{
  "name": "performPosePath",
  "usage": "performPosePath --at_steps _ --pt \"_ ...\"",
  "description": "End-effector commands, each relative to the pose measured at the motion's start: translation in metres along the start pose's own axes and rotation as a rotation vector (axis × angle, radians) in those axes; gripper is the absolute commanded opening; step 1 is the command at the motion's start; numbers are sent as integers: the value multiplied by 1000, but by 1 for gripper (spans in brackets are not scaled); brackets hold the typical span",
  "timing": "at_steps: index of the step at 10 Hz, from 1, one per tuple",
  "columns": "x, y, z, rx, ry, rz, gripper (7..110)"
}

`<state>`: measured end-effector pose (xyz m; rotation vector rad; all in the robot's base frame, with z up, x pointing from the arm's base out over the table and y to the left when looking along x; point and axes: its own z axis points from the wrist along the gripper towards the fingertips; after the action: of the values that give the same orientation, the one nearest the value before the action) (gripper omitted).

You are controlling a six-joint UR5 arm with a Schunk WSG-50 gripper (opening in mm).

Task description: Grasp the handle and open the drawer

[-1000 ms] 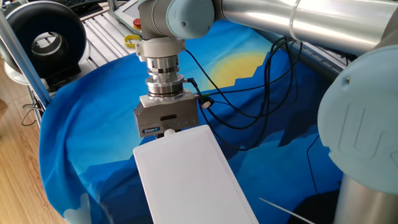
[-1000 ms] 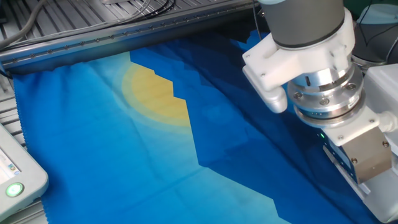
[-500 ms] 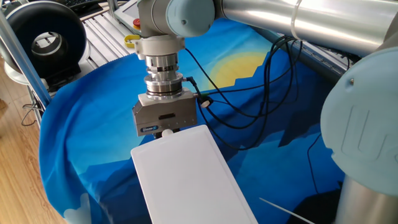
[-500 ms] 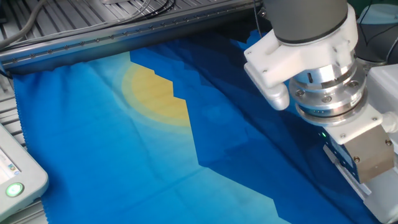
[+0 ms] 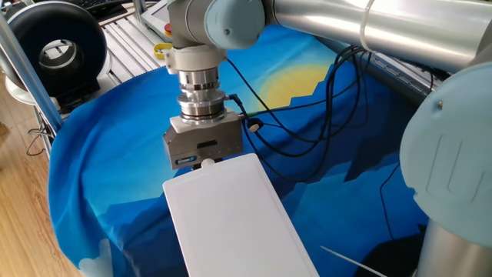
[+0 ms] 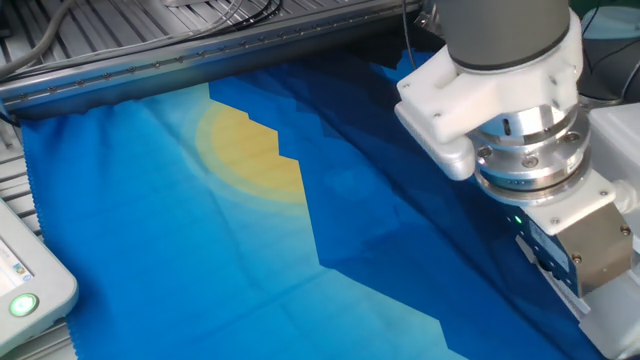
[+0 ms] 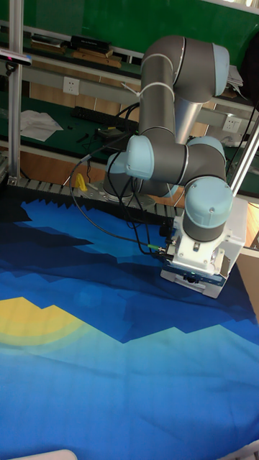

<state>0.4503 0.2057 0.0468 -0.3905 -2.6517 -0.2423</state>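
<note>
Reaching for: the handle (image 5: 206, 163), a tiny round white knob that peeks out just under the gripper (image 5: 201, 161).
White box (image 5: 231, 215): it lies flat on the blue cloth (image 5: 100, 154), with its narrow end facing the gripper.
Drawer (image 5: 201, 172): it sits inside the white box, and only its narrow front edge shows, right at the gripper. It looks shut or nearly shut.
Gripper: it hangs at a slant, pressed close against the narrow end of the white box. Its fingers are hidden behind its gray body, so I cannot tell if they are squeezing the handle or are apart.
How the handle may feel: small, hard and smooth, so I think it could slip out easily.
Where to hold: pinch the knob on its two sides, close to the front of the white box.
How the drawer may feel: light plastic, I think. The whole white box might slide on the cloth when pulled.
Black cables (image 5: 292, 115): they loop on the cloth behind the gripper, away from the white box.
</note>
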Motion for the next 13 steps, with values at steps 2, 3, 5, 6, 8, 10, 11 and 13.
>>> performPosePath --at_steps 2,3,5,6,8,10,11,13 --pt "0 14 -3 6 -18 -14 7" --pt "0 17 -3 -10 -17 -18 7" --pt "-3 11 -1 -21 -17 -26 7" --pt "-6 6 0 -20 -20 -35 7" --pt "-7 3 -2 -12 -23 -42 7" --pt "-6 16 -5 -11 -20 -22 7" --pt "-4 21 -6 -17 -18 -18 7" --pt "-2 18 -7 -16 -15 -18 7"
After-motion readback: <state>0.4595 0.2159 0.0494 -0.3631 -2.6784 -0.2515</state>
